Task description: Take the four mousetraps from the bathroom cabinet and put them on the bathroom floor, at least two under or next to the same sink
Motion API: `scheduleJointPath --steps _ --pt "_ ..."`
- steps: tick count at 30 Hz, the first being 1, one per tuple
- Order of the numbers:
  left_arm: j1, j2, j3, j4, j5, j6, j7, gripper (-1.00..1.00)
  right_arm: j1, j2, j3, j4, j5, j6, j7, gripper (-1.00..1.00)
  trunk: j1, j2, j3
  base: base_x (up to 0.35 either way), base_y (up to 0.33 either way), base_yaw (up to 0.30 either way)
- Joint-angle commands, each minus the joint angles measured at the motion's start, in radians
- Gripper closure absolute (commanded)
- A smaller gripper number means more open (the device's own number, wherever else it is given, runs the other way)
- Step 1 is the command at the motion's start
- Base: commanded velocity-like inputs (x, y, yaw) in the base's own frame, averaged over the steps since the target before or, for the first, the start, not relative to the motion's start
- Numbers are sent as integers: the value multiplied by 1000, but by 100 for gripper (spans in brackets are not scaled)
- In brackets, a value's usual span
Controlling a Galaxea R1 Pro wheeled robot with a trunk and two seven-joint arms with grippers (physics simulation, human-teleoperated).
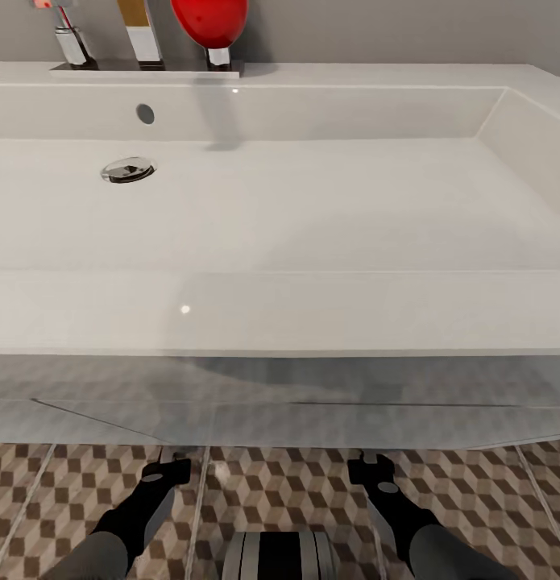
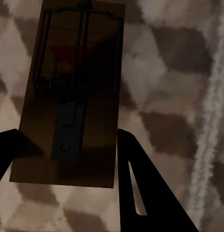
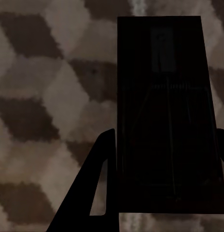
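Head view looks down over a wide white sink [image 1: 280, 209] with a chrome drain [image 1: 128, 170] and a red-topped bottle [image 1: 210, 24] at its back edge; below its front rim the cube-patterned bathroom floor [image 1: 296, 483] shows, and both arms reach down toward it. The left gripper [image 1: 173, 466] and the right gripper [image 1: 368, 466] hang low just in front of the sink's front edge, each at about the same height over the tiles.

Each one carries a mousetrap. In the left wrist view the left mousetrap [image 2: 73, 92] sits between the dark fingers [image 2: 141, 183], which are clamped on the sides of its near end; its long axis runs straight out along the fingers, with the wire bail and red spot at the far end. In the right wrist view the right mousetrap [image 3: 167, 116] is held the same way, its sides pinched by the fingers [image 3: 95, 183], board pointing away along them, deep in shadow.

The relation that matters is trap to floor: both boards lie roughly flat over the tiles, right at the foot of the sink. How close they are to touching cannot be told. Neither arm is clearly nearer; releasing here would probably leave both traps beside this sink.
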Motion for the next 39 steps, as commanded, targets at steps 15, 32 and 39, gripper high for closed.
scheduleJointPath --steps 15,32,39 --pt "-27 -7 -1 27 -2 3 2 100 -1 -7 -11 5 -44 -4 -1 100 0 0 -1 0 0 0" --pt "-28 -23 -9 20 -13 -58 -1 100 -1 -7 -11 5 -47 -5 -1 100 0 0 -1 0 0 0" --pt "-28 -31 -8 17 -13 -59 -1 100 -1 -6 -11 5 -47 -5 -1 100 0 0 -1 0 0 0"
